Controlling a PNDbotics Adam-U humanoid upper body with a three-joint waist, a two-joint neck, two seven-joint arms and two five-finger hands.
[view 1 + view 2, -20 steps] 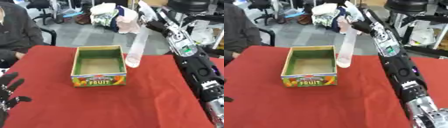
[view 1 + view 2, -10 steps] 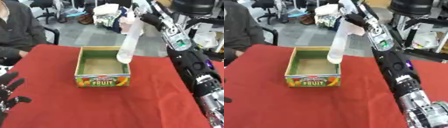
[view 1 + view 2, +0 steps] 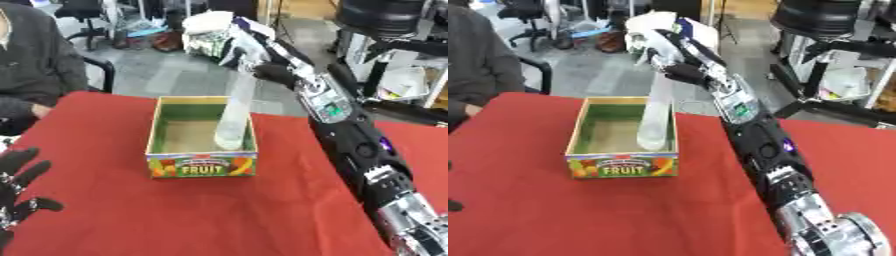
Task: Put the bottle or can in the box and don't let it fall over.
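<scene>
Clear bottle (image 3: 234, 116) over box (image 3: 201, 165), right robot hand (image 3: 262, 70) grasping it, left robot hand (image 3: 16, 187) open.

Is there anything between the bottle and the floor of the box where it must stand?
Nothing visible. The right hand holds the clear bottle by its top, its base already low inside the fruit box, whose floor looks bare.

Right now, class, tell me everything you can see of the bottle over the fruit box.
The bottle is tall, slim and pale, seemingly translucent plastic. It leans slightly, top toward the right hand, which grips its upper end. Its base sits low inside the box, at the right wall; whether it rests on the floor is unclear.
</scene>
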